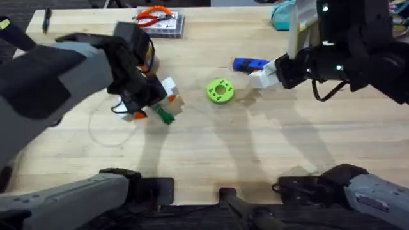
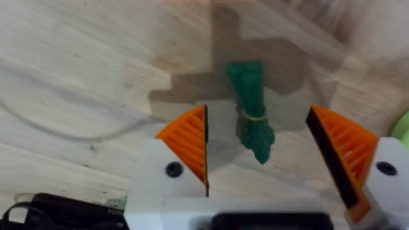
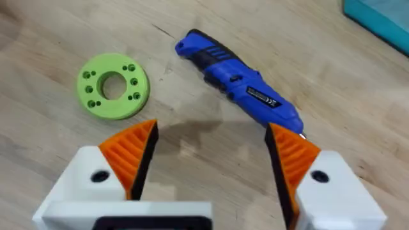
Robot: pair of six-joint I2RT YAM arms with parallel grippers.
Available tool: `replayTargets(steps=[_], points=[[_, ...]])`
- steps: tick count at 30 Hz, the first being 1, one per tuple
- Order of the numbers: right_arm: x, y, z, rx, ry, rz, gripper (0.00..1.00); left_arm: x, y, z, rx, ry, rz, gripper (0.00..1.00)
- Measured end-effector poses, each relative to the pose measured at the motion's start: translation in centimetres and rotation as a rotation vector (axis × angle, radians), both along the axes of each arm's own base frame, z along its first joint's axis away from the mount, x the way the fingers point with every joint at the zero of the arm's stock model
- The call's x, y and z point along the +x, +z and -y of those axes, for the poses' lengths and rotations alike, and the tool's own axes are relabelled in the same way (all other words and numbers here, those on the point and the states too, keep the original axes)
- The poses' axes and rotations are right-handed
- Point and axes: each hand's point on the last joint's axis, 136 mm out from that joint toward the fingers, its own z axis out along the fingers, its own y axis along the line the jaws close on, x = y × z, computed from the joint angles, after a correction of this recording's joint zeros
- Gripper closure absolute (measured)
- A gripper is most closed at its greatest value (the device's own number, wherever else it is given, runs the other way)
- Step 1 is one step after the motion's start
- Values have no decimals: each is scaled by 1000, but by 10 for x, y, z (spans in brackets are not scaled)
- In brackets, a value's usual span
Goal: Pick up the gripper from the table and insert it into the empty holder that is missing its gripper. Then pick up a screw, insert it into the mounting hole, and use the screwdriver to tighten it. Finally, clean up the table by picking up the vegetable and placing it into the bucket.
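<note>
The green vegetable (image 2: pixel 250 108) lies on the wooden table, lengthwise between the orange pads of my left gripper (image 2: pixel 268 160), which is open just above it and not touching it. From overhead, the vegetable (image 1: pixel 166 115) sits just in front of the left gripper (image 1: pixel 156 102). The blue screwdriver (image 3: pixel 239 83) lies flat beyond my open right gripper (image 3: pixel 211 160), which holds nothing. In the overhead view, the screwdriver (image 1: pixel 249 64) is right behind the right gripper (image 1: pixel 262 78). The loose gripper, the holder, the screw and the bucket are out of view.
A green round disc with a ring of holes (image 1: pixel 220 91) lies between the two grippers, also the disc (image 3: pixel 114 86) left of the screwdriver. A parts box with orange pliers (image 1: pixel 160 22) sits at the back. A teal object (image 1: pixel 281 16) stands back right. A thin cable (image 1: pixel 102 131) loops front left.
</note>
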Motion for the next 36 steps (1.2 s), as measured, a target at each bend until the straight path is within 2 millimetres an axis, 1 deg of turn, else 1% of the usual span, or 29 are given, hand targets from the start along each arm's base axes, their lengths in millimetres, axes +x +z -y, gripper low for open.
replayTargets(steps=[3, 5, 6, 7, 12, 13, 15, 16, 17, 24, 27, 31, 36], points=[[0, 0, 0, 0, 0, 0, 22, -8, -11, 1, 13, 20, -28, 157], [0, 0, 0, 0, 0, 0, 22, -11, -15, 0, 20, 33, -37, 210], [0, 0, 0, 0, 1, 0, 22, -11, -16, 0, 19, 46, -38, 281], [0, 0, 0, 0, 0, 0, 22, -10, -16, 0, 20, 48, -32, 384], [0, 0, 0, 0, 0, 0, 22, -7, -16, 0, 20, 64, -22, 734], [0, 0, 0, 0, 0, 0, 22, -7, -16, 0, 21, 64, -22, 777], [0, 0, 0, 0, 0, 0, 22, -7, -16, 0, 21, 64, -22, 829], [0, 0, 0, 0, 1, 0, 22, -7, -16, 0, 18, 70, -22, 960], [0, 0, 0, 0, 1, 0, 22, -7, -15, 0, 17, 70, -21, 984], [0, 0, 0, 0, 0, -1, 22, -7, -13, 0, 20, 70, -24, 995], [0, 0, 0, 0, 0, -1, 22, -3, -8, 0, 19, 70, -17, 996], [0, 0, 0, -1, 0, -1, 22, 7, 11, 2, 17, 70, 0, 996], [0, 0, 0, 0, 0, 0, 22, 24, 43, 0, 36, 72, 48, 996]])
